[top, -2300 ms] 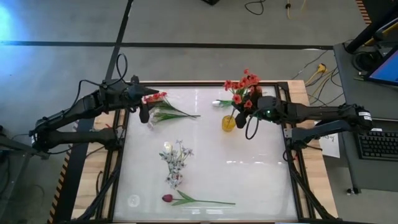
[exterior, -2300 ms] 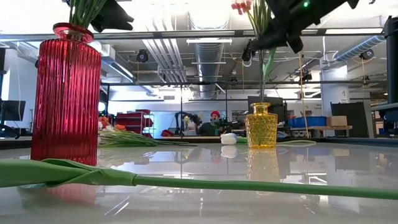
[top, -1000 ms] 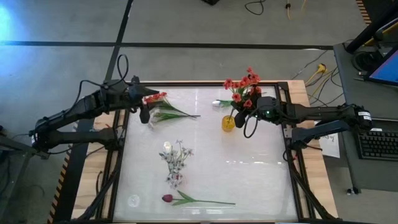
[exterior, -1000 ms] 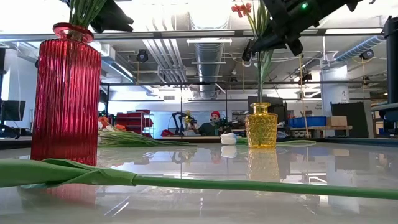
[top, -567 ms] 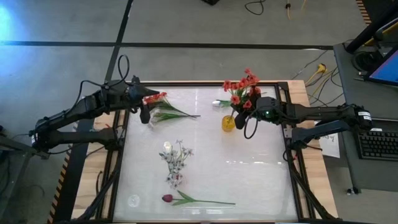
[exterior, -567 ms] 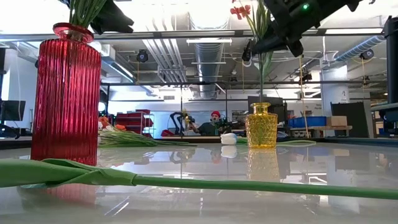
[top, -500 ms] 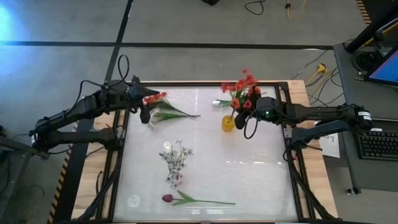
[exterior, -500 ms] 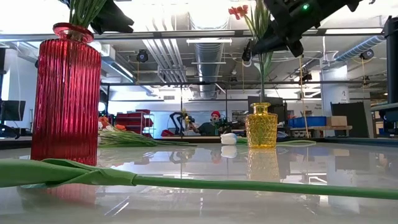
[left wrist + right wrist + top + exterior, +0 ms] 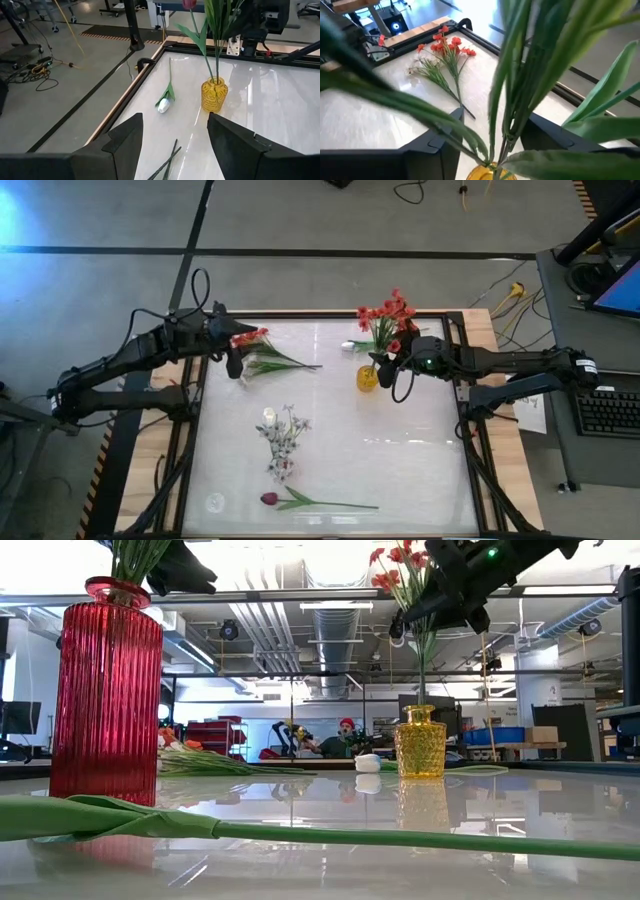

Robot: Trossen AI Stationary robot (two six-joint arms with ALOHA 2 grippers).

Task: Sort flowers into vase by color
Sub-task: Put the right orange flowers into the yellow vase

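High view: orange-red blossom cluster stems [image 9: 385,330] stand upright in the small yellow glass vase [image 9: 368,376], far right on the counter [image 9: 420,470]; right pincer [image 9: 387,368] spread around them; left pincer [image 9: 232,366] parted, empty.

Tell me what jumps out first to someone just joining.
The yellow vase at the table's far right, holding orange-red flowers, with the right gripper open around their stems. A tall red vase looms close in the low view. The left gripper hovers open by the loose orange-red flowers.

Orange-red flowers [image 9: 385,320] stand in the yellow vase [image 9: 368,376]; some other stems lie flat
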